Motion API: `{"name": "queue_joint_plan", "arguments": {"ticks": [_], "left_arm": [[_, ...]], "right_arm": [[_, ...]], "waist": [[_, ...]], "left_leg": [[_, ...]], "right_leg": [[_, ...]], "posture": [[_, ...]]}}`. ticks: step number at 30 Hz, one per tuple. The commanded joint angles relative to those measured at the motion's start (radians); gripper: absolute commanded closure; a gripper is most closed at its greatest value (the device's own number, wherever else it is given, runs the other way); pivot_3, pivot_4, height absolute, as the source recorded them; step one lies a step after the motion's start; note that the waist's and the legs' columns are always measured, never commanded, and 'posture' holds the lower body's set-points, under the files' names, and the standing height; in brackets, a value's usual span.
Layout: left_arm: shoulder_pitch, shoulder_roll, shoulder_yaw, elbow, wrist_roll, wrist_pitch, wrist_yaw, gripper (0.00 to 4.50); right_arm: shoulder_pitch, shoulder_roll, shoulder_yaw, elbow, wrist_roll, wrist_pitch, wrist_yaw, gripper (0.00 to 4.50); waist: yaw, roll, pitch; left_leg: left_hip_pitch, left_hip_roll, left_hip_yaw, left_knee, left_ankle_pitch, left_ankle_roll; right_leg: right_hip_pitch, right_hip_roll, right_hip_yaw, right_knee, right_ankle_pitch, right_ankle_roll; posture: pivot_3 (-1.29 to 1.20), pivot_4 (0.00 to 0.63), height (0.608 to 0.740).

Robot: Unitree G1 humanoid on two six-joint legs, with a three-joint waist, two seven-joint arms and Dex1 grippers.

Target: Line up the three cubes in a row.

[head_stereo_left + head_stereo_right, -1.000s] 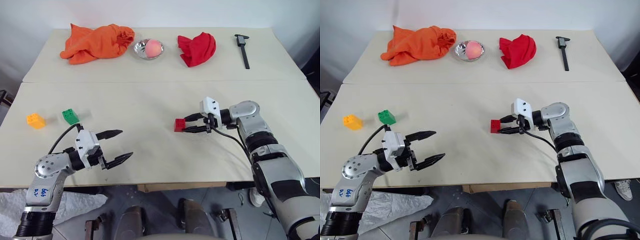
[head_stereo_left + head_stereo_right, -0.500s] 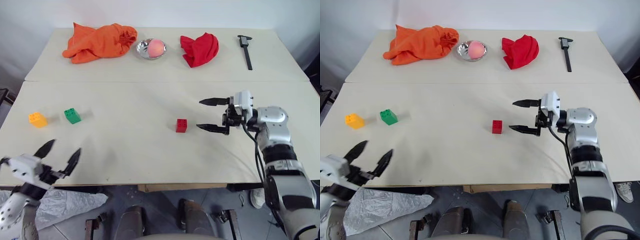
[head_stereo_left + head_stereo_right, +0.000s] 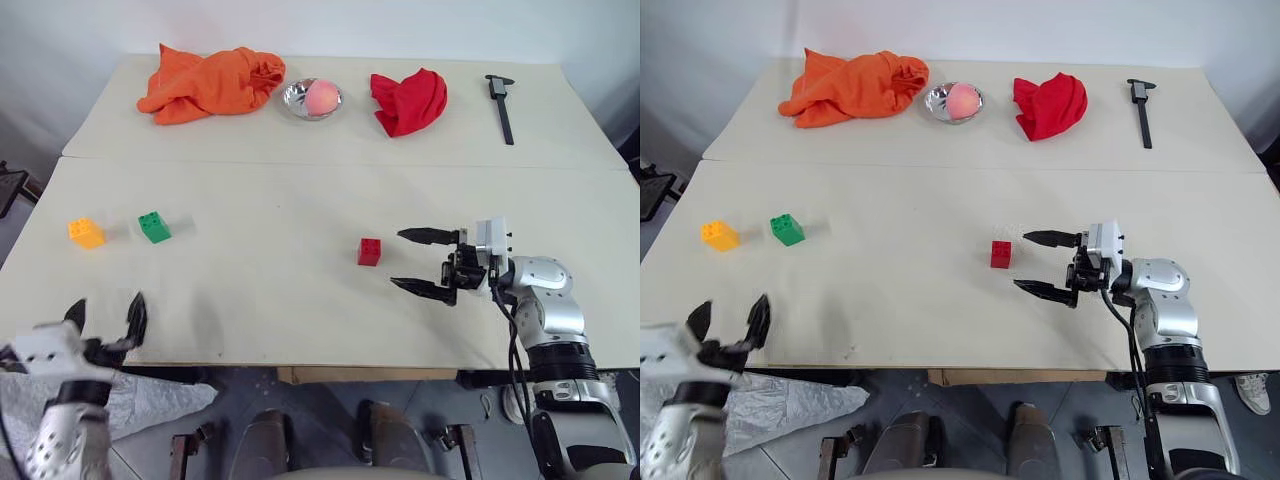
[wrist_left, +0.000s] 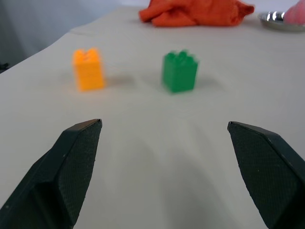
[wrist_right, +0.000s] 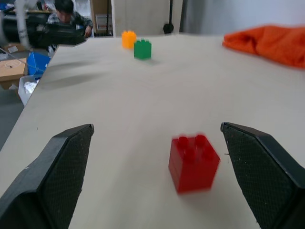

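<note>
Cubes are sitting apart on the counter (image 3: 300,300): red cube (image 3: 369,251) near the spread right hand (image 3: 415,262), green cube (image 3: 154,227) beside yellow-orange cube (image 3: 86,233), far from the spread left hand (image 3: 105,318).

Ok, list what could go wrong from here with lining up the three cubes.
1. The red cube stands alone mid-table, far from the green cube and yellow-orange cube; left there, the row may end up badly gapped.
2. The open right gripper sits close beside the red cube and could knock it out of place.
3. The open left gripper hangs at the table's near edge; reaching for the green cube, it might bump its close neighbour.
</note>
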Motion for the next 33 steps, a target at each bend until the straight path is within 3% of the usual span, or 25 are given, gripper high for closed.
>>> {"name": "queue_joint_plan", "arguments": {"ticks": [1, 4, 10, 19, 22, 30, 33], "left_arm": [[-0.087, 0.007, -0.043, -0.072, 0.07, 0.122, 0.14, 0.0], [-0.243, 0.017, -0.076, -0.029, 0.178, 0.251, 0.29, 0.0], [-0.535, 0.015, -0.099, 0.126, 0.203, 0.405, 0.396, 0.0], [-0.708, 0.017, -0.1, 0.327, 0.198, 0.436, 0.416, 0.0], [-0.694, 0.009, -0.087, 0.312, 0.205, 0.45, 0.44, 0.59], [-0.673, 0.004, -0.088, 0.307, 0.19, 0.445, 0.411, 3.02], [-0.674, 0.012, -0.1, 0.308, 0.192, 0.427, 0.386, 3.02]], "right_arm": [[0.008, -0.027, -0.01, -0.013, 0.015, 0.038, 0.017, 0.03], [0.02, -0.027, -0.009, -0.032, 0.015, 0.045, 0.013, 0.03], [0.03, -0.009, -0.006, -0.056, 0.006, 0.036, -0.015, 0.03], [0.048, 0.015, -0.009, -0.083, 0.005, 0.033, -0.064, 0.03], [0.057, 0.017, -0.013, -0.092, 0.002, 0.03, -0.076, 0.0], [0.078, 0.014, -0.022, -0.114, 0.004, 0.024, -0.103, 0.0], [0.082, 0.013, -0.023, -0.12, 0.006, 0.025, -0.107, 0.0]], "waist": [[-0.002, -0.001, -0.001], [-0.007, -0.001, -0.001], [0.001, -0.002, -0.001], [0.001, -0.002, -0.001], [0.0, -0.002, -0.001], [0.003, -0.002, -0.001], [0.008, -0.002, -0.001]], "left_leg": [[0.0, 0.0, 0.0, 0.0, 0.0, 0.0], [0.001, 0.0, 0.001, 0.0, 0.0, 0.0], [0.0, 0.0, 0.001, 0.0, 0.002, -0.001], [0.0, 0.0, 0.0, 0.0, 0.002, -0.002], [0.0, 0.0, 0.0, 0.0, 0.002, -0.002], [0.0, 0.0, 0.0, 0.0, 0.002, -0.002], [0.0, 0.0, 0.0, 0.0, 0.002, -0.002]], "right_leg": [[0.0, 0.0, 0.0, 0.0, 0.0, 0.0], [0.0, 0.001, 0.0, -0.001, 0.0, 0.0], [0.0, 0.001, 0.0, 0.0, 0.0, 0.0], [0.0, 0.002, -0.001, -0.002, 0.0, 0.0], [0.0, 0.002, -0.001, -0.002, 0.0, 0.0], [0.0, 0.002, -0.001, -0.001, 0.0, 0.001], [0.0, 0.002, -0.001, -0.002, 0.0, 0.001]], "posture": [[0.0, 0.15, 0.74], [0.0, 0.15, 0.74], [0.0, 0.15, 0.74], [0.0, 0.15, 0.74], [0.0, 0.15, 0.74], [0.0, 0.15, 0.74], [0.0, 0.15, 0.74]]}}
